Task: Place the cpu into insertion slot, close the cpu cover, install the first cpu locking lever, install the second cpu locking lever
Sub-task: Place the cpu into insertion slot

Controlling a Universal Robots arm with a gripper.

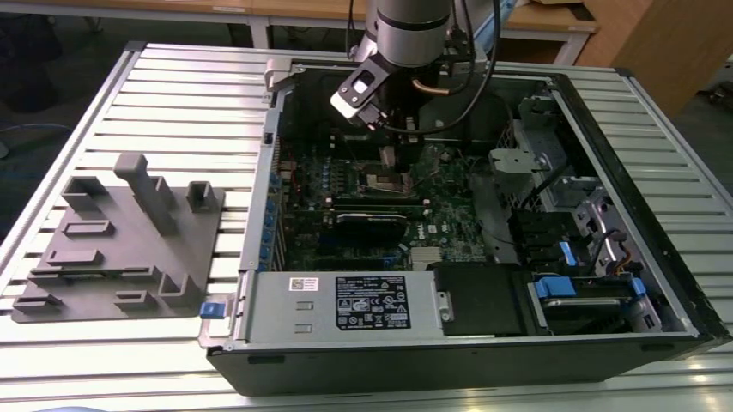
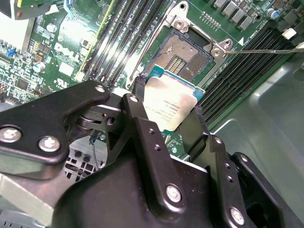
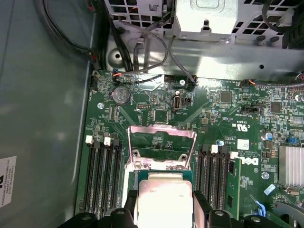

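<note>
Fingers of the gripper are closed on the cpu and pinch two of its side edges. The cpu is slightly oblong, so two sides are longer. Its silver top, with small print on it, faces both wrist cameras. It hangs just above the insertion slot, not in it yet. The slot is bare, with tiny gold dots. Behind it the cpu cover stands open. Around them is the green motherboard inside a black computer case. The case lies open on a silver table with long ribs. A grey parts tray sits at the exterior view's left.
</note>
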